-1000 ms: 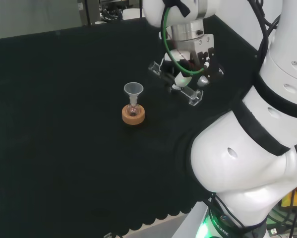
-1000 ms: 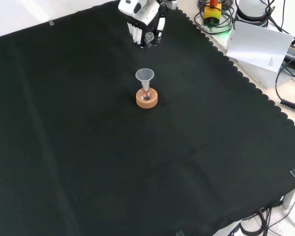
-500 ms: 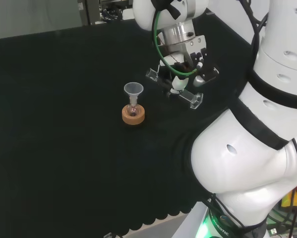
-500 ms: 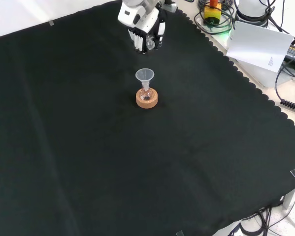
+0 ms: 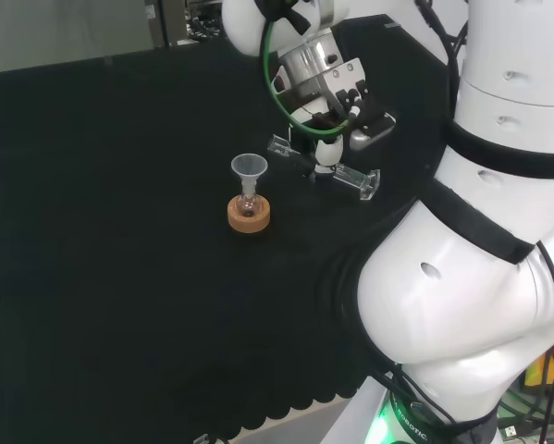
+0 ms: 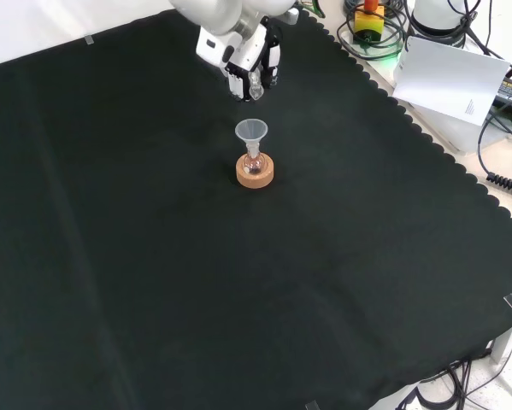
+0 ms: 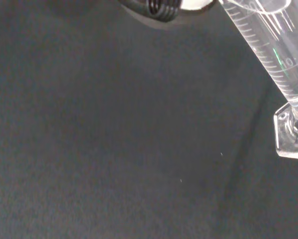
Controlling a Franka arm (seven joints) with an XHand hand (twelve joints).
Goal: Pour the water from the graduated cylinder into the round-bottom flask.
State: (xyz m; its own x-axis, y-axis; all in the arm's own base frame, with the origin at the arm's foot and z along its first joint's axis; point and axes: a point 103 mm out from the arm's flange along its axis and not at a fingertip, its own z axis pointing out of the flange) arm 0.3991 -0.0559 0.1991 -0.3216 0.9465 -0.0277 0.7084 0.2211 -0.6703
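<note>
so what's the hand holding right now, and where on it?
The hand holds the graduated cylinder, tilted near horizontal, gripped around the middle of its tube; spout end and base stick out either side.

in the head view the round-bottom flask [image 5: 249, 202] is seated in a cork stand [image 5: 249, 215] near the middle of the bench [image 5: 119, 305], with a funnel [image 5: 249, 167] set in its neck. the graduated cylinder [image 5: 325, 170] is held above the cloth in the hand [image 5: 330, 92], lying nearly level to the right of the funnel, its mouth end toward the funnel and its foot away from it. in the front view the hand [image 6: 249, 58] is placed above and behind the funnel [image 6: 251, 131]; the mouth seems just short of the funnel's rim.
</note>
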